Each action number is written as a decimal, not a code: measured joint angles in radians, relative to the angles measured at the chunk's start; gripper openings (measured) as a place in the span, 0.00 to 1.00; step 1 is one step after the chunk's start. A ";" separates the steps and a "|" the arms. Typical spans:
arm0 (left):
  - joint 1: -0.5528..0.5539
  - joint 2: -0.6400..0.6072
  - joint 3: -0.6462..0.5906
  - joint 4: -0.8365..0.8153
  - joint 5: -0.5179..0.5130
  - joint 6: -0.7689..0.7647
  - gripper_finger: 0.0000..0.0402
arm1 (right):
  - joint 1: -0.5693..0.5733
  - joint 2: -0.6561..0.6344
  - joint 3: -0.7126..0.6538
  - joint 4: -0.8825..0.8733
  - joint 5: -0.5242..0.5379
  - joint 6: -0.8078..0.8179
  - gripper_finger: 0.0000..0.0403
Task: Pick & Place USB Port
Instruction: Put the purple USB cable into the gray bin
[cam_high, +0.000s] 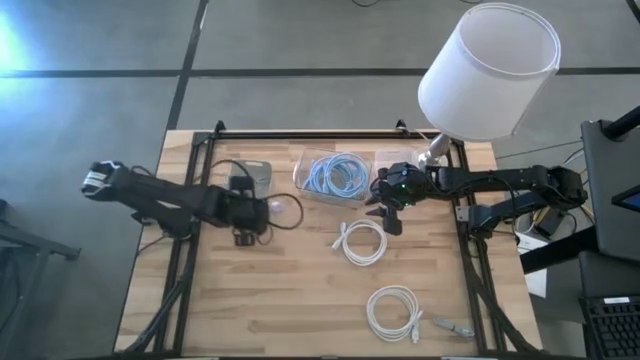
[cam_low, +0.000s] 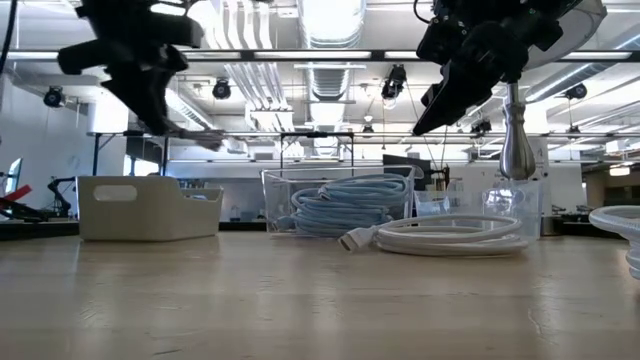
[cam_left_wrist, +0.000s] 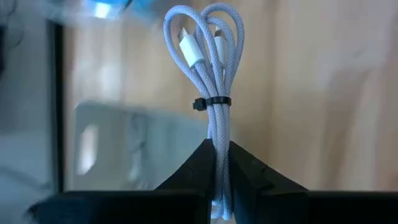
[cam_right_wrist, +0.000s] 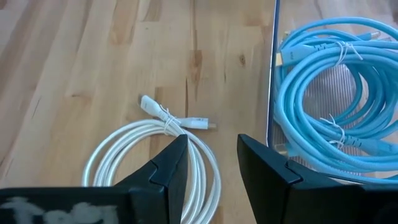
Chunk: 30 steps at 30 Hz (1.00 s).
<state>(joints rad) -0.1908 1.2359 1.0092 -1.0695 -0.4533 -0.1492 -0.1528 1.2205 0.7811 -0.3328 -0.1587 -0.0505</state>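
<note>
1. The task's thing is a short braided cable (cam_left_wrist: 214, 74), pale lilac-white, folded into a narrow bundle and cinched near its middle by a thin black tie (cam_left_wrist: 211, 102). Two white plug ends (cam_left_wrist: 189, 46) sit side by side inside the looped top of the bundle.
2. The left gripper (cam_left_wrist: 216, 155) has its fingers closed tight on the lower part of that bundle, which stands up out of them. In the high view the left gripper (cam_high: 262, 212) is over the left part of the bench (cam_high: 300, 300), just beside a grey bin (cam_high: 255, 175), and the low view shows it raised clear of the bench top.
3. The right gripper (cam_right_wrist: 211, 168) has its fingers parted by a moderate gap and holds nothing. It hangs above the bench near a clear tray (cam_high: 335, 175) filled with light blue coiled cables (cam_right_wrist: 336, 112).
4. Below the right gripper lies a white coiled cable (cam_right_wrist: 155, 162), tied with a white twist, its plug ends resting on the wood. A second white coil (cam_high: 392, 312) lies nearer the front edge of the bench, with a small grey connector (cam_high: 455, 326) beside it.
5. A lamp with a white shade (cam_high: 490, 70) stands at the right rear corner of the bench.
6. No brand, label or writing can be read on the cables, the bins or the arms.
</note>
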 joint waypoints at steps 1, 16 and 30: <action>0.012 -0.017 0.000 -0.038 -0.004 0.000 0.09 | 0.000 0.000 0.000 0.000 0.000 0.005 0.34; 0.341 -0.052 -0.076 -0.115 0.061 0.166 0.08 | 0.000 0.000 0.000 0.001 0.000 0.023 0.34; 0.468 0.073 -0.234 0.187 0.101 0.385 0.09 | 0.000 0.000 0.000 0.001 0.000 0.017 0.33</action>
<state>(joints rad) 0.2771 1.3088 0.7752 -0.8826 -0.3527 0.2356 -0.1528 1.2209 0.7811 -0.3321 -0.1585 -0.0337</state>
